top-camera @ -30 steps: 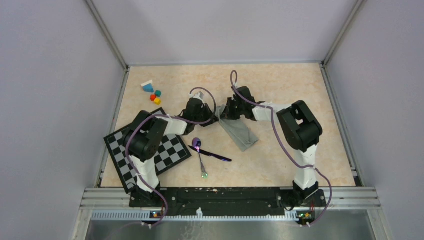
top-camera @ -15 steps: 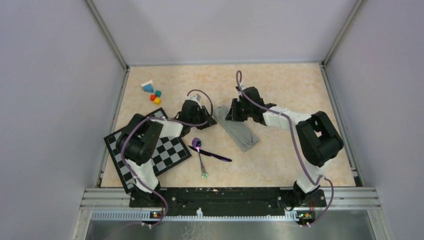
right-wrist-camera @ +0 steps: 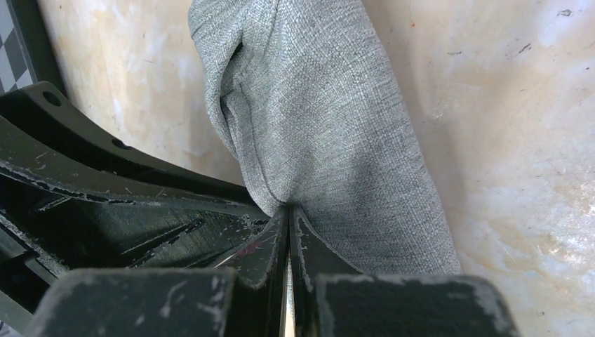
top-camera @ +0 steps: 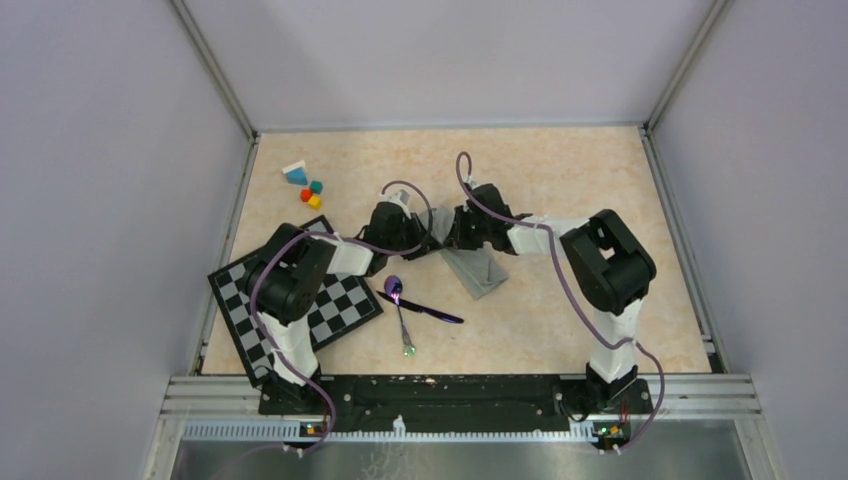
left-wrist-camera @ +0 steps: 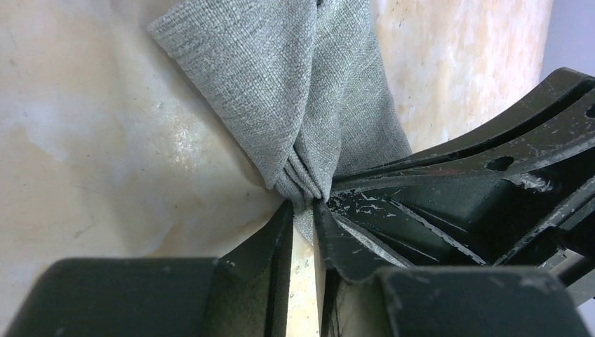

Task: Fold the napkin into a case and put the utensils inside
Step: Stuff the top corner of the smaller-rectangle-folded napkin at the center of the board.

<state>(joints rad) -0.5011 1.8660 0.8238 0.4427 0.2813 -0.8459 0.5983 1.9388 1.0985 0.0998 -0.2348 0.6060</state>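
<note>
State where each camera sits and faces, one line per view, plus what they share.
Top external: above and behind the bases, looking down at the table; both arms show.
Left wrist: on the left arm, looking along the left gripper, which pinches the napkin.
Right wrist: on the right arm, looking along the right gripper, shut on the napkin.
Shared: all three show the napkin; each wrist view shows the other gripper.

No lettering, label, brand mark, number or sign could be read in any of the views. The checkered board (top-camera: 350,300) was marked only with black and white squares, and the napkin (left-wrist-camera: 281,91) was seen as plain woven cloth with nothing printed on it.
</note>
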